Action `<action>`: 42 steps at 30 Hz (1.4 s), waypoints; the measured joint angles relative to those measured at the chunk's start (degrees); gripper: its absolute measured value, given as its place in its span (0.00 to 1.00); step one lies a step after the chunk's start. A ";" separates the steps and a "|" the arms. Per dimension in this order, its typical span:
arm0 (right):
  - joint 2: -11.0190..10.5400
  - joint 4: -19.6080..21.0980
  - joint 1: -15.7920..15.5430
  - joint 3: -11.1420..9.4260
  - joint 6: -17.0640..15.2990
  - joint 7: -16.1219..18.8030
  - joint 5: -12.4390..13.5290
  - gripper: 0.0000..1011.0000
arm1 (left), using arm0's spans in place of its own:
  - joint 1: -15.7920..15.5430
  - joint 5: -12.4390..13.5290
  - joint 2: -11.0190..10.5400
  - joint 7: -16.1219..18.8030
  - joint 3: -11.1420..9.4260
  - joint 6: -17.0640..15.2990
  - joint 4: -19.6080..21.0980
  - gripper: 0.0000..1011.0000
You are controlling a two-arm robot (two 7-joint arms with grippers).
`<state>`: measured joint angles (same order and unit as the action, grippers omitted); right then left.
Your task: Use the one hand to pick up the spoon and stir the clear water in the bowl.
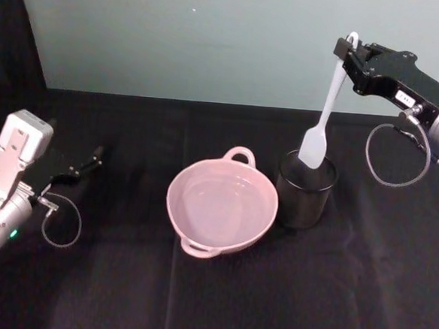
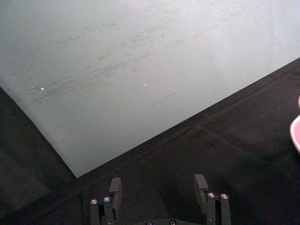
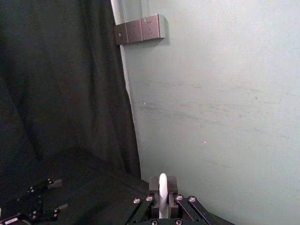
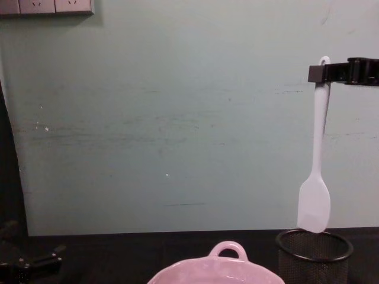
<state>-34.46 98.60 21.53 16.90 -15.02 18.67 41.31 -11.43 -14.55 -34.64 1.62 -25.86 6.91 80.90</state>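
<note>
Right gripper (image 1: 348, 50): high at 1 o'clock from the bowl (image 1: 177, 207), jaws closed on the top of the spoon (image 1: 328, 104) handle, just under its hole.
Label: small white tag (image 1: 405, 96) on the gripper's black body; writing too small to read.
Spoon: hangs upright, blade down, tip at the mouth of the mesh cup (image 1: 303, 200).
Bowl: on the black surface (image 1: 121, 278), cup just beside it at 3 o'clock; water (image 1: 220, 202) a faint sheen inside.
Left gripper (image 1: 96, 156): low at 9 o'clock, jaws wide apart, holding nothing.
Chest view: spoon's full length against the wall, sockets (image 4: 53, 6) at 11 o'clock.
</note>
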 joint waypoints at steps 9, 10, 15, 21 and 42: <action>0.03 -0.06 -0.04 -0.03 0.05 -0.03 0.00 0.11 | 0.00 0.00 0.00 0.00 0.00 0.00 0.00 1.00; 0.00 0.05 -0.06 -0.05 0.17 -0.06 0.09 0.11 | 0.00 0.00 0.00 0.00 0.00 0.00 0.00 1.00; 0.97 0.12 1.72 2.16 0.18 0.35 -0.24 0.11 | 0.00 0.00 0.00 0.00 0.00 0.00 0.00 1.00; 4.03 -2.82 6.79 7.89 -0.51 3.04 -2.15 0.11 | 0.00 0.00 0.00 0.00 -0.01 0.00 0.00 1.00; 10.62 -13.54 7.69 17.39 7.77 8.32 -11.05 0.11 | 0.00 0.00 0.00 0.00 0.00 0.00 0.00 1.00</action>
<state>-23.83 85.07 29.22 34.29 -7.25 26.99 30.25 -11.43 -14.55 -34.65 1.62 -25.86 6.91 80.90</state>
